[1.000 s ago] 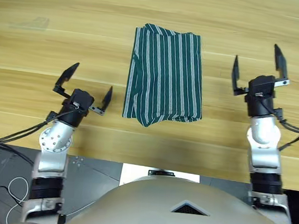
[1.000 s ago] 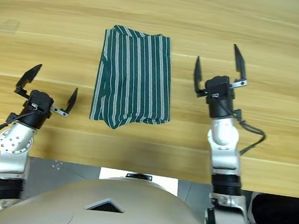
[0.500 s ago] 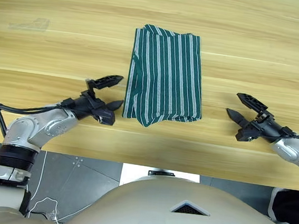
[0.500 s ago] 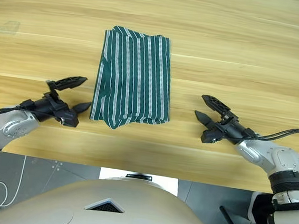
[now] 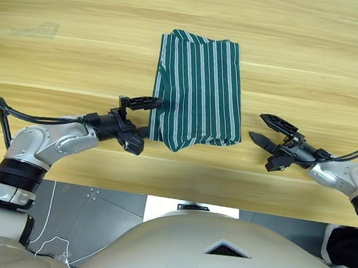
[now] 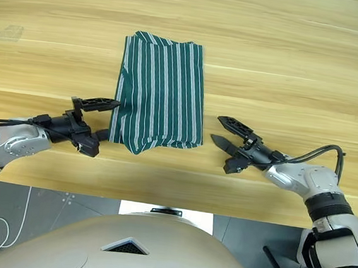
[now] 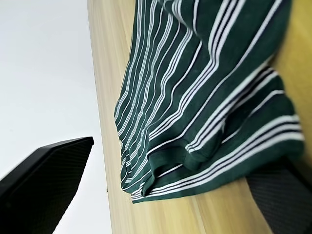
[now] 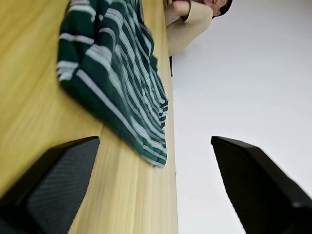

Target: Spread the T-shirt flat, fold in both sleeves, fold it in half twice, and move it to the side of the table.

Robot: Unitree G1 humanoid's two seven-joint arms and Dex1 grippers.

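T-shirt (image 5: 198, 88) lies folded into a striped rectangle mid-table (image 5: 64, 9). Left gripper (image 5: 148, 116) sits low at its near-left edge, fingers spread, tips at the cloth edge. Right gripper (image 5: 267, 131) is near the near-right corner, not touching, fingers spread.

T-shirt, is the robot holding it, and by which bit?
Nothing is held. The left gripper is open at the left edge of the folded T-shirt; the right gripper is open, apart from its right edge.

2 silver arms (image 5: 46, 146), black-banded, with black cables (image 5: 33, 119) and black fingers (image 5: 280, 123).
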